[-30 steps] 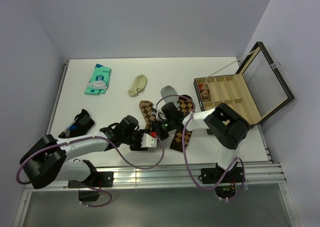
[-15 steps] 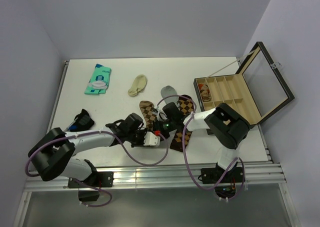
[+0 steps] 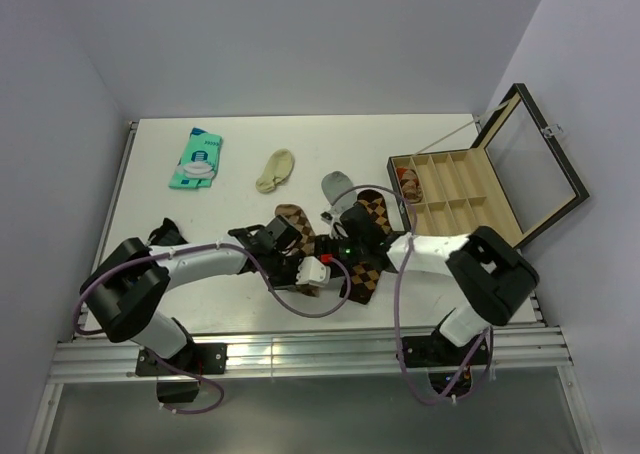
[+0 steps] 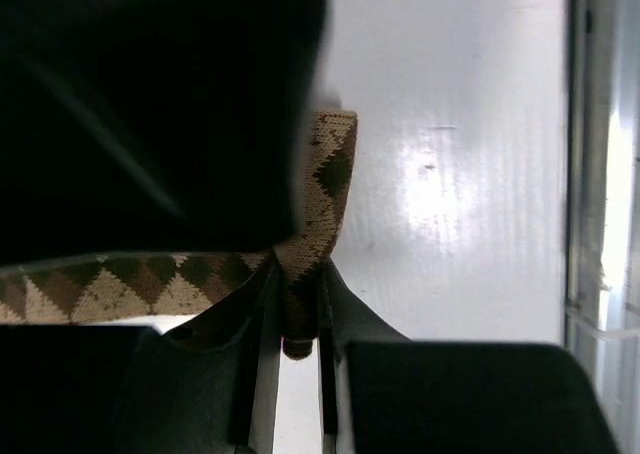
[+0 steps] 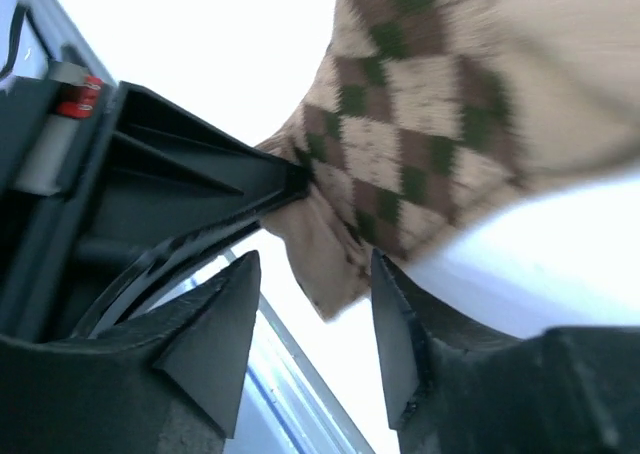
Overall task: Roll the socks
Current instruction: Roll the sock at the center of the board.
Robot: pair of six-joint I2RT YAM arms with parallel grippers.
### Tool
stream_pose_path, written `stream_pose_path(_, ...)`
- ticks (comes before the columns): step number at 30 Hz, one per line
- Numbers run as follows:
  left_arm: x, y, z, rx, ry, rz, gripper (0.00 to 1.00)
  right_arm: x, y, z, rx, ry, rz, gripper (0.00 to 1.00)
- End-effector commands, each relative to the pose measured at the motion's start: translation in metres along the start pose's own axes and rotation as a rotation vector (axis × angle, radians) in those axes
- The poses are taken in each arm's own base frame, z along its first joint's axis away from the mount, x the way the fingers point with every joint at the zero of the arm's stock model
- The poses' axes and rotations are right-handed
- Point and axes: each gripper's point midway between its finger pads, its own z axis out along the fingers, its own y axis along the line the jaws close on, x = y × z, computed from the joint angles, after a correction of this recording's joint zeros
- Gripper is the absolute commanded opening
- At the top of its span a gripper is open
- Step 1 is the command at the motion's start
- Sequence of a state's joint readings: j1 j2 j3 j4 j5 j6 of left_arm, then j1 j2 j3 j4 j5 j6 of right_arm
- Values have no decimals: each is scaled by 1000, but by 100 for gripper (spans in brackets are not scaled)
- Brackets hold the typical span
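Swapping grips is what has just happened. The left tool [image 4: 298, 324], wider and nearer a second ago, has reached in and closed on a folded end of the socks [image 3: 372, 214]. The right tool [image 5: 315, 304], clamped until just now, has sprung apart and holds nothing; the sock end merely hangs between its fingers. That likely means the end has been passed over, so the left tool can pin it while the right resets for a turn. No real roll shows yet.

The socks lie on the surface [image 3: 220, 204] a little right of middle, between the two arms and left of the open case [image 3: 530, 164]. They are long and dark brown, with tan and orange diamonds. One runs flat from near to far. The other seems partly hidden under the tools, though the overhead view is too cluttered to be sure. The pinched end stands up in a narrow loop.
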State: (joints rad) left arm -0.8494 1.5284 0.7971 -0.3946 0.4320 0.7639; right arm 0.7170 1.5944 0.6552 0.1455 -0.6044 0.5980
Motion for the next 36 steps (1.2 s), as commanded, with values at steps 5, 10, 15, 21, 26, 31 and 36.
stream_pose_path(5, 10, -33, -8, 203, 39, -157, 0, -33, -22, -49, 227, -289, 4, 58)
stream_pose_path(10, 10, -31, -15, 306, 2, -279, 0, -43, -25, -81, 291, -443, -7, 57)
stream_pose_path(15, 17, -22, -16, 383, -2, -380, 0, -38, -13, -102, 238, -539, -93, 57)
stream_pose_path(21, 25, -33, -11, 507, 50, -454, 0, -26, 14, -91, 262, -564, -276, 57)
stream_pose_path(26, 31, -38, -11, 578, 86, -489, 0, -1, 44, -59, 245, -483, -470, 56)
stream_pose_path(31, 33, -41, -15, 653, 102, -548, 0, 11, 60, -37, 235, -465, -586, 54)
stream_pose_path(36, 36, -43, -13, 691, 114, -573, 0, 18, 69, -16, 218, -427, -663, 55)
